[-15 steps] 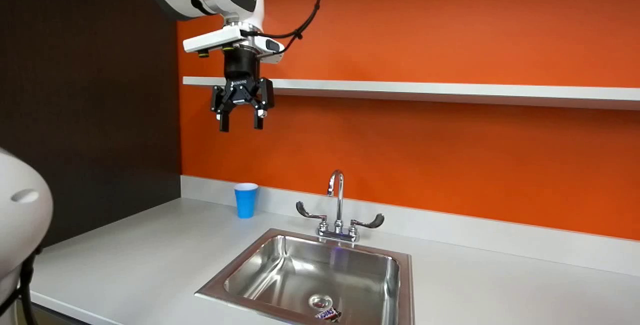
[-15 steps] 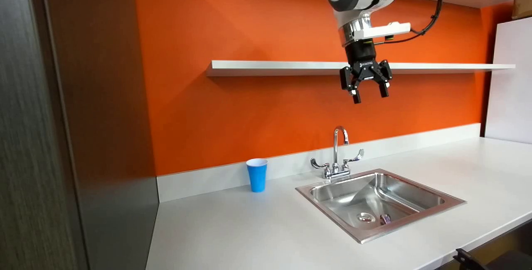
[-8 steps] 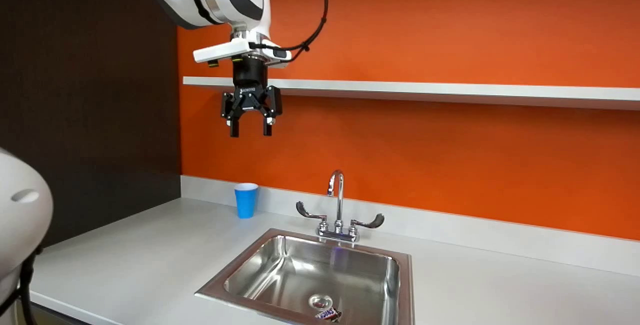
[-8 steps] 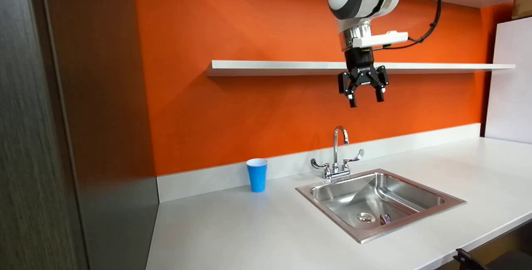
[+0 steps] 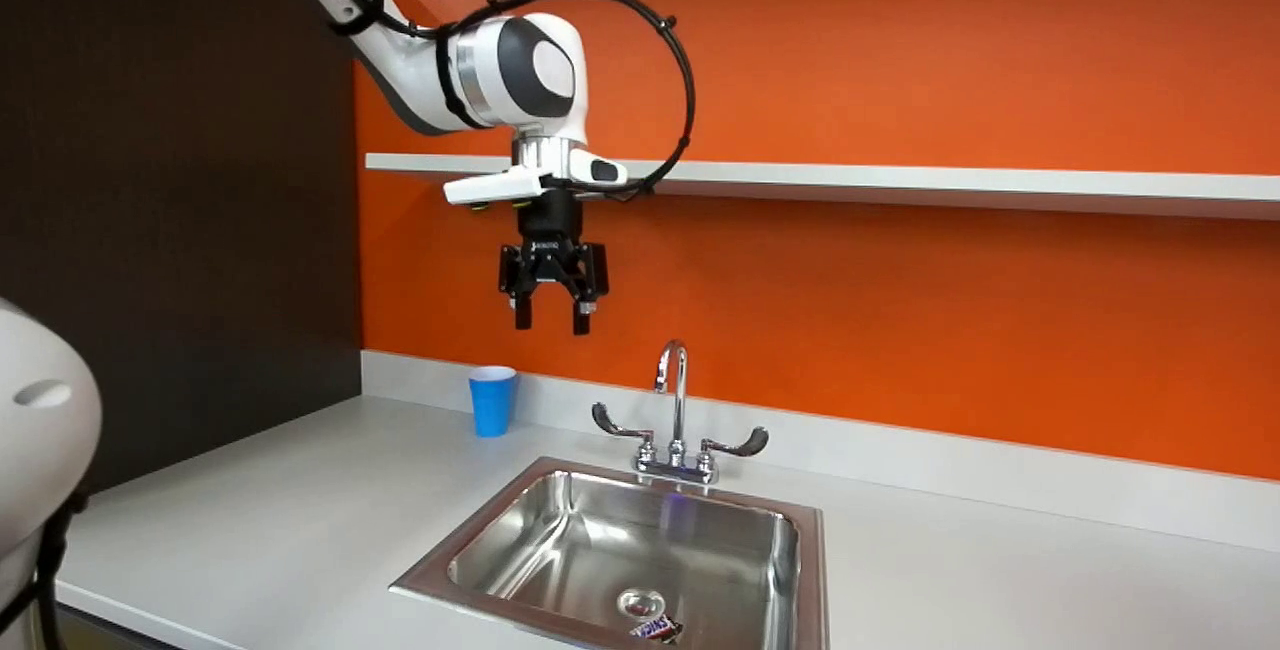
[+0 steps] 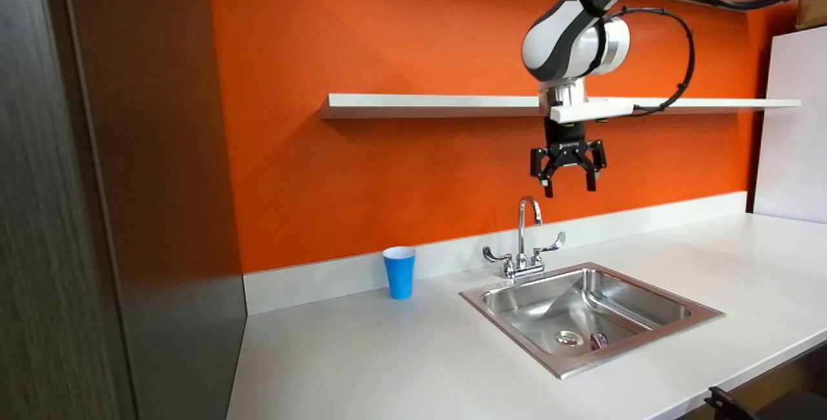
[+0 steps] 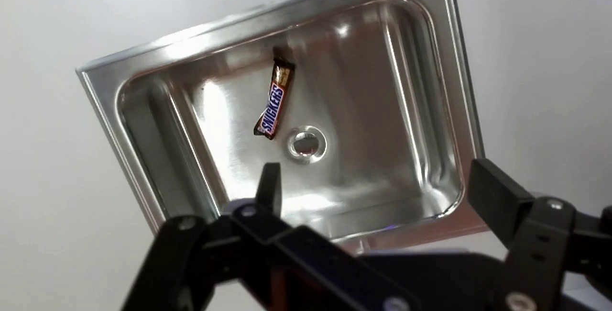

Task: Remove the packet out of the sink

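Packet point(image 7: 274, 99), slim brown plastic, beside round steel drain point(image 7: 306, 144): seemed light, slick, graspable mid-length. Black end effector point(image 5: 552, 320) gaped, empty.

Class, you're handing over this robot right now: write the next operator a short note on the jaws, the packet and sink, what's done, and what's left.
Jaws: open, holding nothing, well above the level of the sink.
Packet: on the floor of the sink beside the drain, not over it.
Done: none of the removal; the packet is not yet gripped.
Left: likely lower to the packet, close on it, lift it out, set it down outside; where is not shown.
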`<action>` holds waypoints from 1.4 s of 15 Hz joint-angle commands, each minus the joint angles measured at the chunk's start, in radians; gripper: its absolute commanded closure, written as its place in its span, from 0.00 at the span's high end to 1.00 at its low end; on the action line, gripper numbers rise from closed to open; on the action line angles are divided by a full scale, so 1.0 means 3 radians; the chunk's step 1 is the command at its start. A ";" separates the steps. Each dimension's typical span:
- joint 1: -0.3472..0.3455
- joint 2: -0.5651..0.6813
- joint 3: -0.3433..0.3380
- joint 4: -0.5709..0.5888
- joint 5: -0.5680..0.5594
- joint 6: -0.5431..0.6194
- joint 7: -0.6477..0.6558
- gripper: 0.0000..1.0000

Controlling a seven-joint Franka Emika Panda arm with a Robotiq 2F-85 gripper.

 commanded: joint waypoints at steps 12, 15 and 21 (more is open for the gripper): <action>-0.0226 0.0917 -0.0305 -0.0377 -0.0056 0.1308 0.0362 1.00; -0.0206 0.1195 -0.0381 -0.0377 -0.0072 0.1583 0.0429 1.00; -0.0145 0.1703 -0.0528 -0.0303 -0.0044 0.2007 0.0555 1.00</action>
